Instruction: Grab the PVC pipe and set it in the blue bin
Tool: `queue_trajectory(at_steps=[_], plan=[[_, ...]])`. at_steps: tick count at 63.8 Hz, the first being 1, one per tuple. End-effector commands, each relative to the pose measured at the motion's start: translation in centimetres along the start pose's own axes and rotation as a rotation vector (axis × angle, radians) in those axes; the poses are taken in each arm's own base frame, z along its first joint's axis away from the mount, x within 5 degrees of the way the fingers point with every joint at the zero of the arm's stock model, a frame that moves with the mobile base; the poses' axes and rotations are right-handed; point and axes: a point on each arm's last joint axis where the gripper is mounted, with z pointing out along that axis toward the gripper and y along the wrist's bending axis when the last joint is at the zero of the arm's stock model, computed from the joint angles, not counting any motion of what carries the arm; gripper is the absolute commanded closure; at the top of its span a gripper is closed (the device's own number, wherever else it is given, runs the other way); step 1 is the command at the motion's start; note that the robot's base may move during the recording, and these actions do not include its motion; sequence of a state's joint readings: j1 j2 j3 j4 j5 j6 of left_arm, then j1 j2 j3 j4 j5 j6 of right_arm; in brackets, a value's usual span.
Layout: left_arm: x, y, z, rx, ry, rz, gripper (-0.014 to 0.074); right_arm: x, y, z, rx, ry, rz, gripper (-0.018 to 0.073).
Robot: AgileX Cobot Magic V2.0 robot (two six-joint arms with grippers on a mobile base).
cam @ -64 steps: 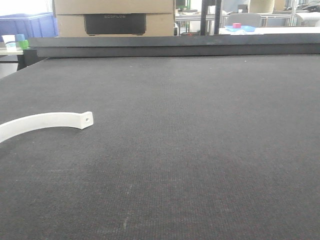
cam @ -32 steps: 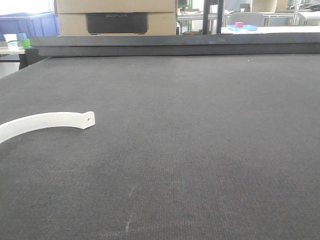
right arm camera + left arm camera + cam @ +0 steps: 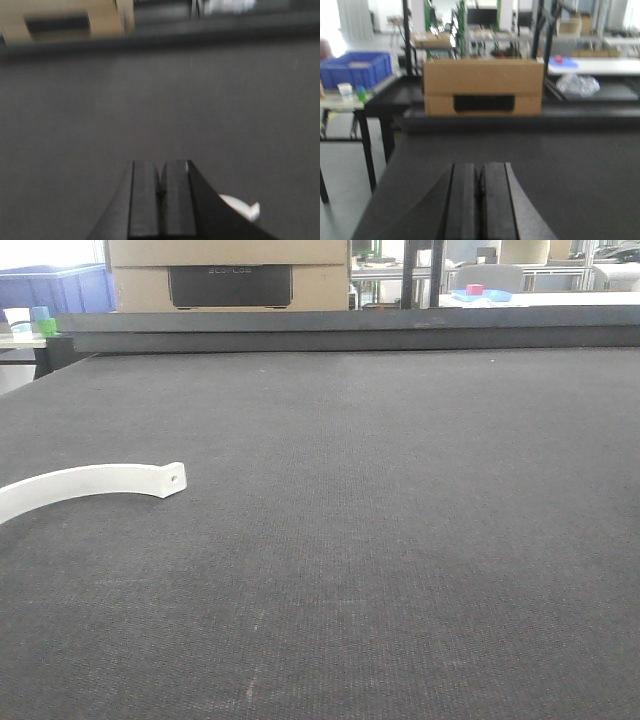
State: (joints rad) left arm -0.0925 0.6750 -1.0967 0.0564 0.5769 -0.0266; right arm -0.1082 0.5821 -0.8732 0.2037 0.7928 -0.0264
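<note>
Approach step, I judge: left jaws and right jaws are pressed together, empty, while the PVC pipe (image 3: 239, 206) lies on the table (image 3: 175, 100) just right of the right jaws, which next must spread and descend.

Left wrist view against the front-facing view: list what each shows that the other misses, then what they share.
Only the left wrist view shows the left gripper, with its jaws pressed together and nothing between them, and a crumpled clear bag on a far table. Only the front-facing view shows the PVC pipe, lying flat on the mat at the picture's left. Both show the blue bin, the cardboard box and the dark table mat.
</note>
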Motion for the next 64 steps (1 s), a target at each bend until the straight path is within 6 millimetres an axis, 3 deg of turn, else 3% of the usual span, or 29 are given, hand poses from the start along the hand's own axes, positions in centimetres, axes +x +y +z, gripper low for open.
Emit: queue_trajectory(at_steps=[1,19,31,47,64], plan=[[0.5,-0.6,1.5,0.047,0.058,0.016,0.0707,0.0,-0.3,2.3,0.012,0.21,-0.008,0.0727],[4.9,-2.4,8.1,0.117,0.461,0.004,0.0707,0.8,-1.5,10.0,0.04,0.467,0.019,0.0727],[8.8,-3.3,13.0,0.122,0.701,0.002,0.0707,1.9,-2.2,13.4,0.052,0.575,0.037,0.0727],[13.9,-4.0,17.7,0.116,0.931,0.019,0.0707,3.6,-2.8,16.9,0.065,0.696,0.062,0.0727],[16.9,-4.3,19.6,0.111,1.06,0.029,0.0707,4.6,-3.7,18.4,0.148,0.846,0.077,0.0711]])
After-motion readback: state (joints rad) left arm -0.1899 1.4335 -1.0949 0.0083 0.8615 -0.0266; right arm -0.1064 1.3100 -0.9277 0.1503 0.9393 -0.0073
